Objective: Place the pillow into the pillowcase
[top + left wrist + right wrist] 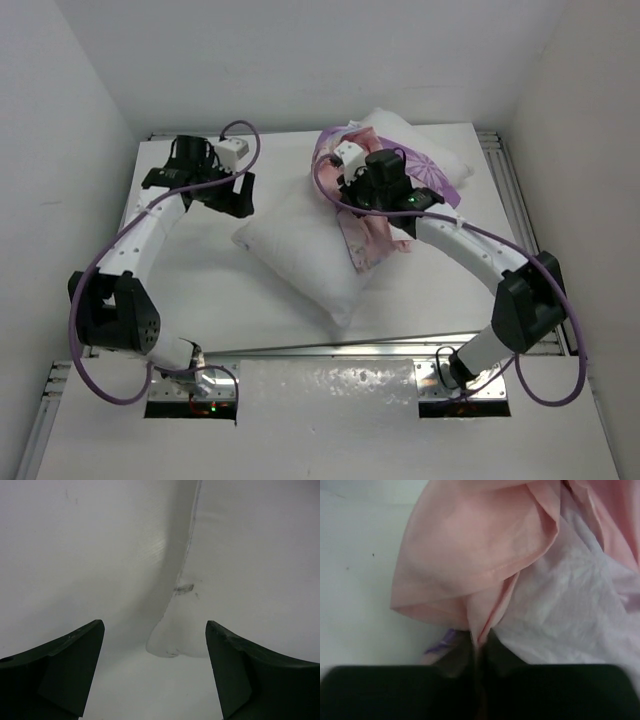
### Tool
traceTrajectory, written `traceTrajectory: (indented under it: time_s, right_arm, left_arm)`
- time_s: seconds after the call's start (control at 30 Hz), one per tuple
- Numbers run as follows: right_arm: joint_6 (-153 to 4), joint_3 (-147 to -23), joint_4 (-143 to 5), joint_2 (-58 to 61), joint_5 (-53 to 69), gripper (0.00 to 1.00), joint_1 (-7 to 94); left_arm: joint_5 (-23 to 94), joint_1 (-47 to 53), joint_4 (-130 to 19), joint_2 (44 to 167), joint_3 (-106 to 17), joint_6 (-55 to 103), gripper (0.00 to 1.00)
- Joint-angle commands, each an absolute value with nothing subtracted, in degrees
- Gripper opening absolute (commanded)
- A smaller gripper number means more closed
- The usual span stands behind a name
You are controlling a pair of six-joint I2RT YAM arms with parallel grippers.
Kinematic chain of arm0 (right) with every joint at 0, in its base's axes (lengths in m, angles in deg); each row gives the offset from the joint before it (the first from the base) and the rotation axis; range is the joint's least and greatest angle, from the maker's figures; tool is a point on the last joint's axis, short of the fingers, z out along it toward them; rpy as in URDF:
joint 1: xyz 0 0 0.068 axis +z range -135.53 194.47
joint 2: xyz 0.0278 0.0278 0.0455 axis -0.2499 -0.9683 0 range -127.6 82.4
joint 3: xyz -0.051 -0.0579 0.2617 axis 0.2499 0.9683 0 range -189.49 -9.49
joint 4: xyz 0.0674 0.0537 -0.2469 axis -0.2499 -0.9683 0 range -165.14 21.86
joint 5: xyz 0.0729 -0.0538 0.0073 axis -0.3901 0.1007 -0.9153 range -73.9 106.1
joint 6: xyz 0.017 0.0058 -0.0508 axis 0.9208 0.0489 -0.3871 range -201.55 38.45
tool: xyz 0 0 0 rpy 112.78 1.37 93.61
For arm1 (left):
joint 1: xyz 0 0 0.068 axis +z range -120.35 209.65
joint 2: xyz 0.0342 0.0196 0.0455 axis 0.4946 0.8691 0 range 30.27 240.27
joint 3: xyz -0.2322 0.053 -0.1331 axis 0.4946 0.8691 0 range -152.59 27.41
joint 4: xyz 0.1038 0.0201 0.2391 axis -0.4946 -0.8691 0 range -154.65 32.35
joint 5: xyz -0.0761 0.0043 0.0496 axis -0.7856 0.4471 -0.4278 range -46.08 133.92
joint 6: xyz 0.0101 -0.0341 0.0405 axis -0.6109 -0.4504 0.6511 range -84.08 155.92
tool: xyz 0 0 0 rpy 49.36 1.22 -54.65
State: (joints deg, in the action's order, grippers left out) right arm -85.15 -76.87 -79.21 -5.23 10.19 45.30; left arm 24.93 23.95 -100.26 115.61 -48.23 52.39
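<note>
No text, label or number can be read anywhere.

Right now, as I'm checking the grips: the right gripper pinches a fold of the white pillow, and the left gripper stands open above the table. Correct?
Not quite. The right gripper pinches a fold of the pillowcase, not the pillow; the right wrist view shows it. The left gripper does stand open above the table.

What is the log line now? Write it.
left gripper: open, empty | right gripper: shut on pillowcase | pillow: mostly uncovered
</note>
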Motion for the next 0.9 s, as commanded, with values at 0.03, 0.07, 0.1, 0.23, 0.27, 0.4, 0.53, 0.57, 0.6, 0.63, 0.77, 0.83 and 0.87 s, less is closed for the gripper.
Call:
traceTrajectory:
  time_s: [0.03, 0.07, 0.1, 0.23, 0.27, 0.4, 0.53, 0.57, 0.6, 0.63, 0.77, 0.83, 0.87]
  right_arm:
    - [-87.26, -84.98, -74.91, -7.15, 12.77, 0.00, 48.48]
    - [-87.44, -87.34, -72.73, -7.24, 12.42, 0.00, 50.40]
    - [-87.35, -88.67, -70.80, -7.24, 12.15, 0.00, 51.72]
    - [-76.69, -99.29, -58.06, -11.61, 4.63, 0.00, 55.95]
    - [-73.84, -107.24, -54.12, -13.81, 3.11, 0.00, 56.74]
    - [-70.81, -132.67, -55.82, -28.40, -3.04, 0.00, 62.35]
    - [-69.27, -131.47, -57.53, -33.62, -8.06, 0.00, 67.99]
    - [-67.42, -127.74, -53.15, -31.35, -8.76, 0.00, 68.34]
    - [-66.09, -124.66, -52.24, -30.37, -8.94, 0.00, 68.43]
    - [-64.86, -120.54, -53.36, -29.75, -9.03, 0.00, 68.44]
    - [-66.86, -115.32, -64.07, -27.29, -10.61, 0.32, 68.44]
    - [-71.52, -116.10, -74.66, -26.23, -10.97, 0.97, 68.44]
    - [-72.57, -116.28, -77.08, -24.05, -9.57, 0.99, 68.44]
  left_arm:
    - [23.61, 23.58, -97.73, 111.66, -50.10, 49.28, 0.81]
    - [24.57, 23.67, -97.64, 110.87, -50.55, 48.24, 0.82]
    - [25.28, 23.67, -96.94, 110.43, -51.07, 47.53, 0.82]
    - [27.66, 27.61, -94.13, 107.97, -53.18, 39.98, 0.84]
    - [26.44, 32.67, -93.78, 107.70, -53.62, 35.79, 0.84]
    - [26.95, 45.36, -95.43, 107.88, -58.09, 27.66, 0.83]
    - [34.75, 50.91, -96.15, 105.51, -59.43, 28.10, 0.83]
    - [39.21, 51.44, -95.89, 104.81, -59.34, 28.45, 0.83]
    - [41.00, 51.62, -95.27, 103.67, -59.34, 28.54, 0.83]
    - [42.15, 51.71, -94.83, 103.31, -59.34, 28.54, 0.84]
    - [38.50, 51.71, -92.64, 102.78, -59.25, 31.08, 0.84]
    - [30.87, 51.71, -91.58, 102.78, -58.29, 33.62, 0.85]
    - [27.86, 51.53, -90.71, 102.78, -57.42, 34.77, 0.85]
